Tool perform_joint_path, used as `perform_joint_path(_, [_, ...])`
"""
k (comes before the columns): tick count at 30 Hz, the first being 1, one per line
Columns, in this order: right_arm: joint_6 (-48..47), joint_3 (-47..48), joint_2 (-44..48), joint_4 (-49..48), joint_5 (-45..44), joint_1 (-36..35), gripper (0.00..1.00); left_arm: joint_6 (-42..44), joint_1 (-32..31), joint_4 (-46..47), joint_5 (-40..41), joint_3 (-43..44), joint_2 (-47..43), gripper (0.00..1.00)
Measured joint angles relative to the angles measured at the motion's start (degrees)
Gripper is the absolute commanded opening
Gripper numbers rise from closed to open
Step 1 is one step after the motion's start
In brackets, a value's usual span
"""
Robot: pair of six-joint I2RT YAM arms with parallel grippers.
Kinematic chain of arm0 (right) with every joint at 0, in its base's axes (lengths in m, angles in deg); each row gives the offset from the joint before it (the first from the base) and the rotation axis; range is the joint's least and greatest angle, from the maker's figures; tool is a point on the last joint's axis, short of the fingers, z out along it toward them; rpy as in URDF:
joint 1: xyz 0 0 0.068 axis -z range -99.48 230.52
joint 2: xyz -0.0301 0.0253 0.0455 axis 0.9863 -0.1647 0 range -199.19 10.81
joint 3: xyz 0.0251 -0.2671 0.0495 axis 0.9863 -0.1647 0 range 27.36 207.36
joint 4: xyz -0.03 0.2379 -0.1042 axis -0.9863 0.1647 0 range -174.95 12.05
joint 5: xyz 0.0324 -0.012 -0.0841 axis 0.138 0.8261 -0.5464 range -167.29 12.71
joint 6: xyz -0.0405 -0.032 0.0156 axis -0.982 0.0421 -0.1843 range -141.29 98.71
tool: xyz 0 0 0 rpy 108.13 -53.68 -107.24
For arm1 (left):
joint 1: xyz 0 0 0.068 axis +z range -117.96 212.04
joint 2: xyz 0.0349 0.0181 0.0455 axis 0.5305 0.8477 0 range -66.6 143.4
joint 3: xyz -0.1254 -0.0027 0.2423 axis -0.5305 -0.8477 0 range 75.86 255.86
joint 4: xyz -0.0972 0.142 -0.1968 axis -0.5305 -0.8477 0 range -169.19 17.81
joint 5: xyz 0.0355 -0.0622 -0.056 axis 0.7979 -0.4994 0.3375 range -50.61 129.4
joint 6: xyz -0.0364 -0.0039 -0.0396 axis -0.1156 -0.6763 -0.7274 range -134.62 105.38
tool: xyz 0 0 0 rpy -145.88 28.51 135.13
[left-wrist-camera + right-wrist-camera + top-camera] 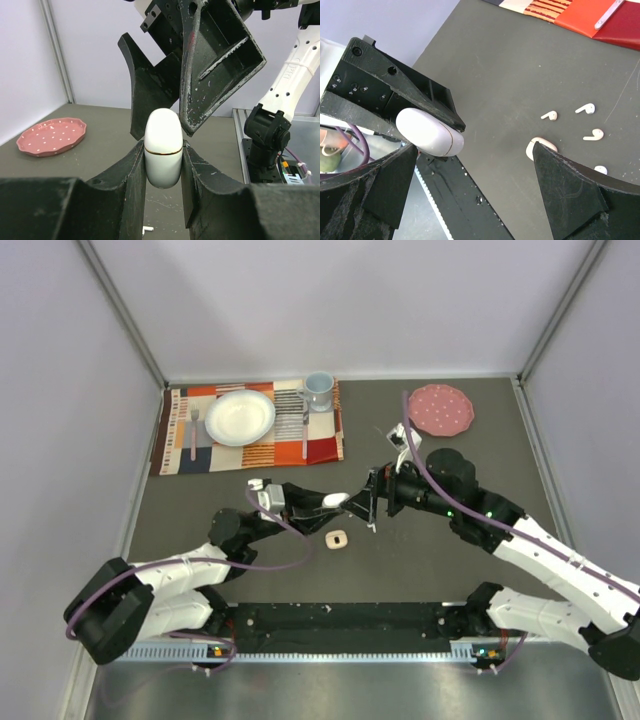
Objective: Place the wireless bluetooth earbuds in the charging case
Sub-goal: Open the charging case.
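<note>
The left end effector (162, 146) is nearly closed, pinching the charging case (162, 150) by its lower half and holding it in the air above the second case (338, 539), which lies on the bench (420, 570). The held case's lid looks closed along its gold seam. The right end effector (362, 505) is spread fully and empty, close to the held case's free end; whether it touches I cannot tell. 3 earbuds (585, 108) lie loose just beside the second case, with a 4th half hidden.

Likely risks: the smooth, rounded shell could twist or squirt out of the pinch if the right fingers push off-centre on the lid, then drop and scatter the earbuds. The 2 sets of fingers could also clash.
</note>
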Motion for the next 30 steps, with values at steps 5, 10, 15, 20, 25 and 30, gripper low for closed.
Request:
perform_joint_path(5, [0.3, 0.0, -0.1, -0.1, -0.2, 0.0, 0.99, -0.1, 0.2, -0.4, -0.3, 0.0, -0.5, 0.0])
perform_joint_path(10, [1.0, 0.0, -0.2, -0.2, -0.4, -0.4, 0.99, -0.1, 0.3, -1.5, -0.8, -0.1, -1.6, 0.0])
perform_joint_path(15, [2.1, 0.0, -0.2, -1.7, -1.0, -0.5, 0.99, -0.1, 0.4, -2.3, -1.5, -0.9, -2.5, 0.0])
perform_joint_path(20, [2.7, 0.0, -0.6, -3.5, -3.9, -0.3, 0.99, -0.3, -0.2, -2.5, -4.0, -1.7, -3.6, 0.0])
perform_joint_path(25, [3.1, 0.0, -0.8, -4.3, -3.8, -0.3, 0.99, -0.2, -0.2, -2.7, -3.8, -2.0, -4.2, 0.0])
perform_joint_path(30, [3.5, 0.0, -0.7, -5.0, -3.4, -0.3, 0.99, 0.1, -0.3, -3.1, -1.5, -2.0, -4.3, 0.0])
